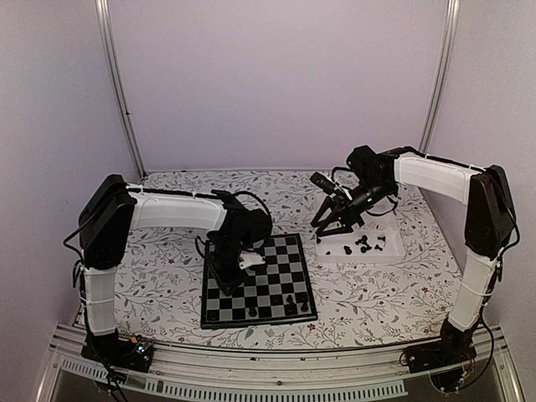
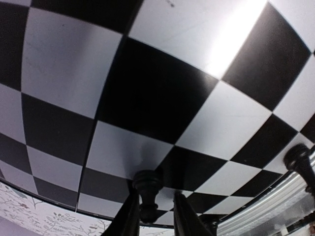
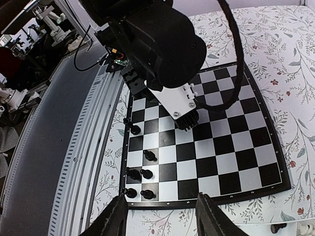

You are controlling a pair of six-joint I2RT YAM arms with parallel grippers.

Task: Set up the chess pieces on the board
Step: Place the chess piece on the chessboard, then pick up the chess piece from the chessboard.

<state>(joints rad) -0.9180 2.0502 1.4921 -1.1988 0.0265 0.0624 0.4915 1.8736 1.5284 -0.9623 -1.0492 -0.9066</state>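
Observation:
The board (image 1: 272, 285) lies at the centre of the table, with a few black chess pieces (image 1: 290, 301) along its near edge. My left gripper (image 1: 228, 272) hangs low over the board's left half. In the left wrist view its jaws (image 2: 156, 197) stand slightly apart around one black piece (image 2: 147, 192). That piece touches the left finger (image 2: 127, 216), with a gap to the right one. My right gripper (image 1: 329, 224) is open and empty above the left end of the white tray (image 1: 394, 251), which holds several black pieces (image 1: 365, 244). The right wrist view shows the board (image 3: 231, 147) and several pieces (image 3: 146, 173) at its near-left corner.
The table has a floral cloth (image 1: 167, 268). The tray stands just right of the board. A metal rail (image 1: 251, 373) runs along the near edge. Another black piece (image 2: 300, 162) stands at the board's edge in the left wrist view.

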